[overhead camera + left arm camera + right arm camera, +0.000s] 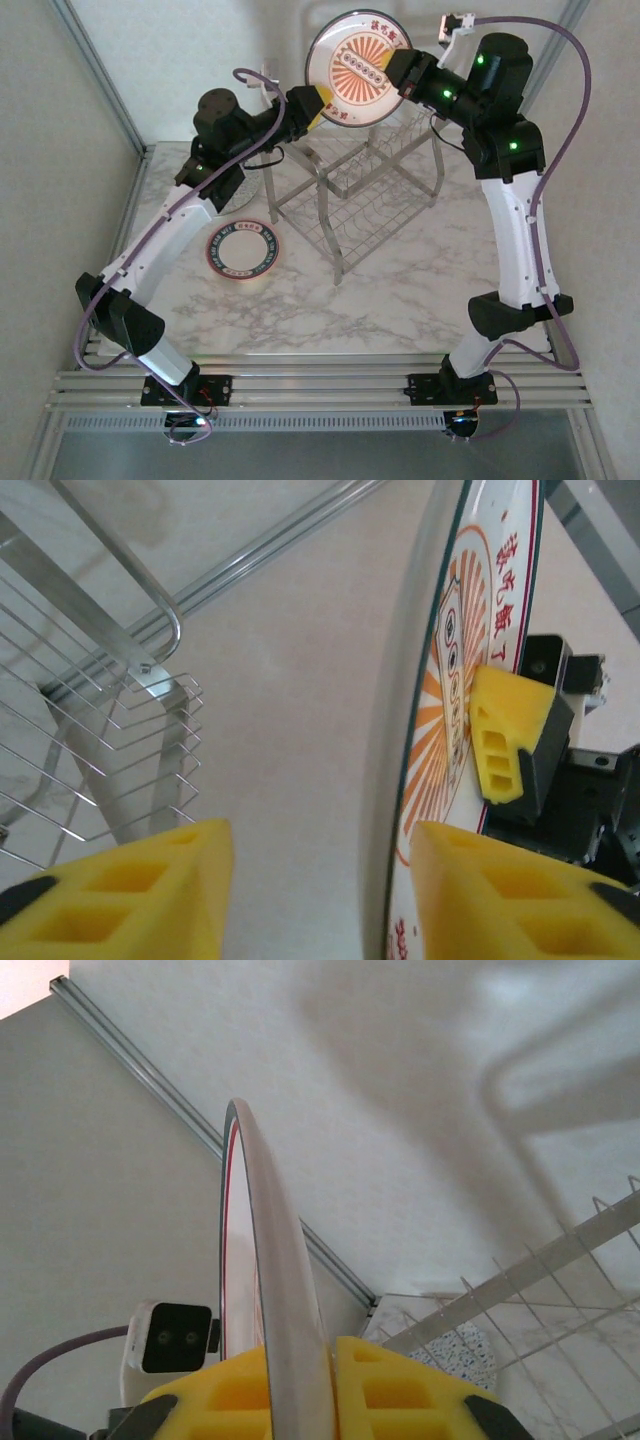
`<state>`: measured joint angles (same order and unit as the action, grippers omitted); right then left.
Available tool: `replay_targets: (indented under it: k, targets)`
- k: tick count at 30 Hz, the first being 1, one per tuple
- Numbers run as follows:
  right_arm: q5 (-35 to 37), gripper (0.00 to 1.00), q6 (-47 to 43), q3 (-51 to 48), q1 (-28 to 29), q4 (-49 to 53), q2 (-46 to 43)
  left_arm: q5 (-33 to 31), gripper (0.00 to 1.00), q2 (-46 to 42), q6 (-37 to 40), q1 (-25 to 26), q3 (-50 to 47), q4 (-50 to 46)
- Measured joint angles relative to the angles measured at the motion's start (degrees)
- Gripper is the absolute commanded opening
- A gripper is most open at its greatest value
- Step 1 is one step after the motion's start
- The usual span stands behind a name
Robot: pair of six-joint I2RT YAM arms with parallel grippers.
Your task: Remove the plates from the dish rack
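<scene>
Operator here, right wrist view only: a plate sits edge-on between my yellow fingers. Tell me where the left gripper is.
Observer: The left gripper is at the lower left rim of the sunburst plate as the top view shows it. Its fingers are open, with the rim between them.
Operator: Report what lies on the table left of the rack.
Observer: A dark-rimmed plate lies flat on the marble table, left of the dish rack.
</scene>
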<state>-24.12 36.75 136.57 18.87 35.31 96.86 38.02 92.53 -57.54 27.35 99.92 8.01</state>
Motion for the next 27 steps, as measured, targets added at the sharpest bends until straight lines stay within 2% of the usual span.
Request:
replay_targets:
  k: [2, 5, 6, 8, 15, 18, 22, 27]
  targets:
    - [-0.20, 0.00, 0.20, 0.00, 0.00, 0.07, 0.26, -0.02, 0.25, 0.13, -0.44, 0.00, 0.07, 0.42]
    - [-0.57, 0.00, 0.55, -0.09, -0.11, 0.11, 0.87, 0.02, 0.03, 0.20, -1.01, 0.09, 0.17, 1.11]
    - [-1.14, 0.00, 0.50, -0.09, -0.28, -0.11, 1.03, -0.02, 0.00, 0.20, -2.03, 0.09, 0.22, 1.18]
    - [-1.68, 0.01, 0.37, -0.09, -0.48, -0.44, 1.14, -0.11, 0.00, 0.22, -3.30, 0.04, 0.26, 1.25]
    - [-1.27, 0.44, -0.61, -0.09, -0.46, -0.24, 1.14, -0.09, 0.00, 0.22, -4.13, 0.04, 0.26, 2.23]
    - [-0.52, 0.58, -2.05, -0.11, -0.46, -0.22, 0.96, -0.09, 0.00, 0.22, -4.13, -0.09, 0.26, 2.73]
    - [1.49, 0.65, -4.31, -1.81, -0.35, -0.48, -0.68, -0.09, 0.00, 0.15, -4.20, -0.57, 0.26, 2.89]
    - [5.03, 0.70, -9.01, -11.10, 0.79, -5.07, -7.87, -0.28, 0.00, -2.12, -4.50, -2.97, -1.84, 2.95]
